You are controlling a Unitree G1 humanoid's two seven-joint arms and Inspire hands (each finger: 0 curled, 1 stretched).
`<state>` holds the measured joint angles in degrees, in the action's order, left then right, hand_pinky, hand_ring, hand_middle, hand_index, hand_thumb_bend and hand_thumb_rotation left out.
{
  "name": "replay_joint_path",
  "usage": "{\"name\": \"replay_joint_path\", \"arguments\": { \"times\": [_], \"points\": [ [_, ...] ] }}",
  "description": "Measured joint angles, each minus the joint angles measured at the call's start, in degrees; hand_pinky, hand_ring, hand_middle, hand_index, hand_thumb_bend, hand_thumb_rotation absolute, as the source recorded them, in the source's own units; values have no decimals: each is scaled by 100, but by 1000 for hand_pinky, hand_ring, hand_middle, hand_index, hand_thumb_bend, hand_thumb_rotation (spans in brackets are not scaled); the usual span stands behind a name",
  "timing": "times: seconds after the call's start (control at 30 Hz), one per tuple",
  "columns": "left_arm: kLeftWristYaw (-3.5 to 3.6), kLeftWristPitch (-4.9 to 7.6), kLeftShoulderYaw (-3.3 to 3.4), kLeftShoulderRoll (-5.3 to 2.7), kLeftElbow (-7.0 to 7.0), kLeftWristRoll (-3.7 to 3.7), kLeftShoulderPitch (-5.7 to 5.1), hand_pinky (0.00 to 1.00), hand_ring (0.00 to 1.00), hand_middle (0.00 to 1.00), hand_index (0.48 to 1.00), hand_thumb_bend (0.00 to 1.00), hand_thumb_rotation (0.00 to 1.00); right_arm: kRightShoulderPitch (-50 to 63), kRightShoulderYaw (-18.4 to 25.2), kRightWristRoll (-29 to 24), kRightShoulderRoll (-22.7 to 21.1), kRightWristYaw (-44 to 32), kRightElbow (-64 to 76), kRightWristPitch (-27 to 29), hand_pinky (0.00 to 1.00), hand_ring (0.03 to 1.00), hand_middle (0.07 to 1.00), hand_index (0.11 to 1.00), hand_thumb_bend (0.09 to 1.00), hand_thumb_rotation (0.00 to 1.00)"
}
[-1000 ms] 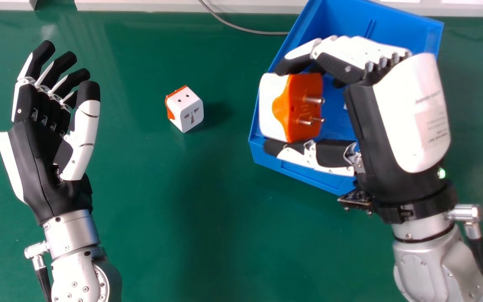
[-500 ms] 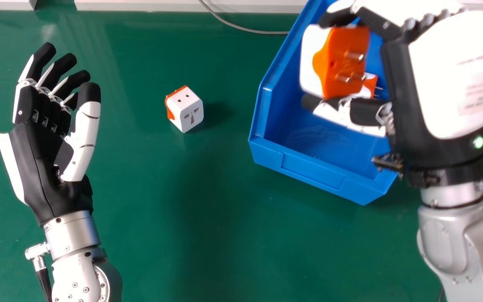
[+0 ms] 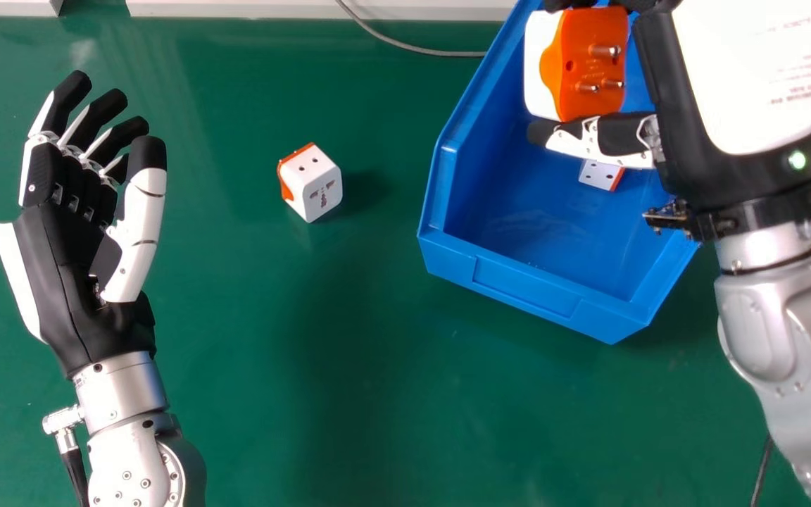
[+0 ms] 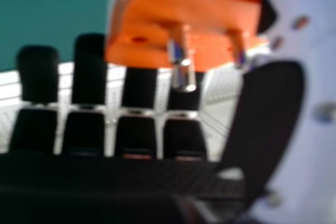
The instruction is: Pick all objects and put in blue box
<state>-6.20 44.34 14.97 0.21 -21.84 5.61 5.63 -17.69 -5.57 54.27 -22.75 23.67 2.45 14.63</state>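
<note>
Shifted farther out over the box (image 3: 525,282) since the earlier frame: right hand (image 3: 750,84), one, with its plug (image 3: 581,63). Plugs, orange and white, three made out in all.

Table (image 3: 236,394), one, green, under the whole lot. Black cord (image 3: 763,468), one, beside the right forearm, cut off by the near edge of the head view. Left hand (image 3: 60,267), one, at the left of the table, well apart from the plugs; fingers loosely bent, holding nothing. Box, one, blue, right of centre; near wall whole, right side partly hidden by the right arm, far end cut off.

Loose plug (image 3: 321,186), one, on the table between left hand and box, touching neither. Boxed plug (image 3: 597,174), one, inside the box; part hidden behind the right thumb (image 3: 606,137), a white face with holes left showing. Held plug, one, above the inside of the box, fingers and thumb closed on it, thumb on the near side; fingers mostly cut off at the far edge of the head view. Prongs (image 3: 605,51), three, bare metal, blurred in the right hand view.

Grey cable (image 3: 412,48), one, running behind the box's left wall.
</note>
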Motion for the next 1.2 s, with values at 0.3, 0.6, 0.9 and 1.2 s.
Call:
{"name": "replay_joint_path", "arguments": {
  "times": [0.3,0.6,0.9,1.2],
  "points": [
    [-6,4,3,-23,3,2,1,641,706,764,798,660,407,-317,-256,-5,-151,-17,-1016,-16,290,399,491,523,492,0],
    [-5,4,2,-23,0,1,1,642,706,765,799,656,405,-343,-329,-149,-178,-332,-1119,-279,276,389,481,545,489,0],
    [-5,3,2,-23,-9,3,4,641,705,762,798,660,405,-330,-333,-256,-224,-883,-833,-538,284,393,476,547,490,0],
    [-3,0,-1,-22,-1,2,4,639,704,761,797,662,405,-260,-333,-236,-216,-933,-660,-735,284,396,479,551,490,0]
  ]
}}
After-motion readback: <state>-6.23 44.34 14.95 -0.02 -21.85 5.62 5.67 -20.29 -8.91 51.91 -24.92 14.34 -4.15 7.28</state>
